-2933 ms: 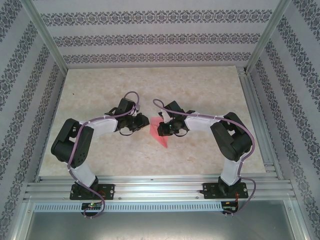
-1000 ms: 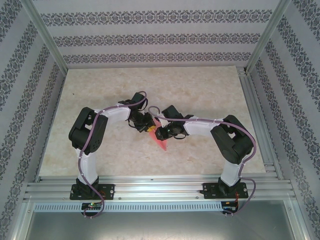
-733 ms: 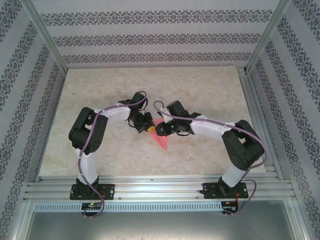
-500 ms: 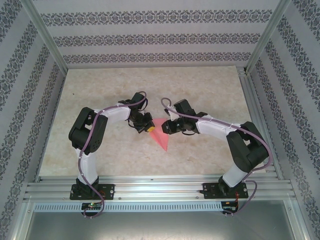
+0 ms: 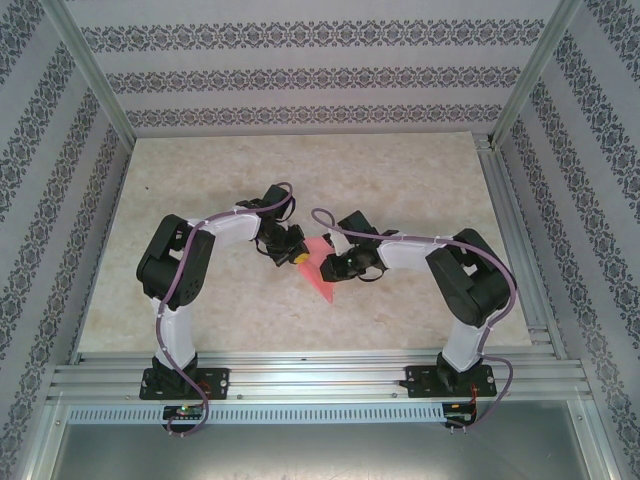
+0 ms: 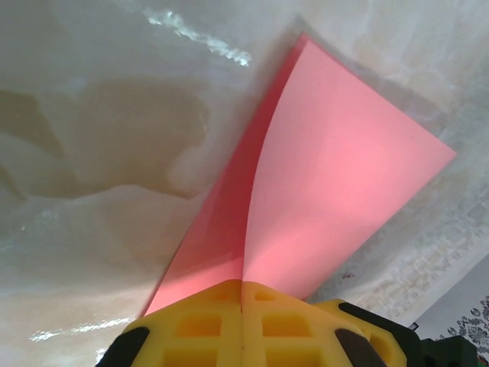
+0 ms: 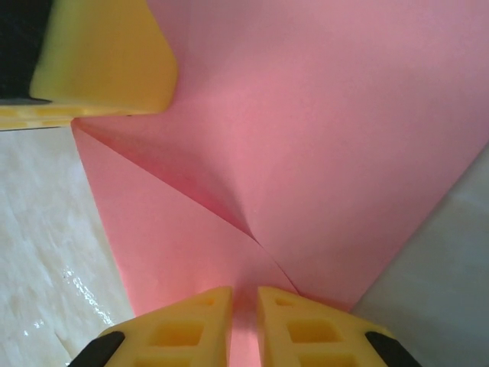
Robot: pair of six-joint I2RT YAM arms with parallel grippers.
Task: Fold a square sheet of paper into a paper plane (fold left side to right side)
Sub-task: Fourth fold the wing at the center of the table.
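Pulling in since half a second ago, the right arm (image 5: 420,248) is now bending its elbow closer to its base, and its gripper is sitting a little nearer the front edge. The left arm (image 5: 225,228) is keeping the same pose as a second ago.

A pale marbled desk (image 5: 200,180) is carrying everything, and both arms are reaching inward so that their tips are meeting near its middle. The pink paper (image 5: 322,283) is lying between them as a folded piece, tapering to a point toward the near edge.

In the left wrist view the paper (image 6: 336,191) is rising off the desk in two flaps that are meeting at a crease. In the right wrist view a raised ridge is running across the paper (image 7: 344,138) from one gripper to the other.

The left gripper (image 5: 296,256) is standing fully closed, its yellow fingers (image 6: 199,325) pressing together on the paper right where that crease is ending. The right gripper (image 5: 331,268) is staying nearly closed, its fingers (image 7: 191,325) leaving a thin gap, and pink paper is showing in that gap, lying loose beneath the fingers.
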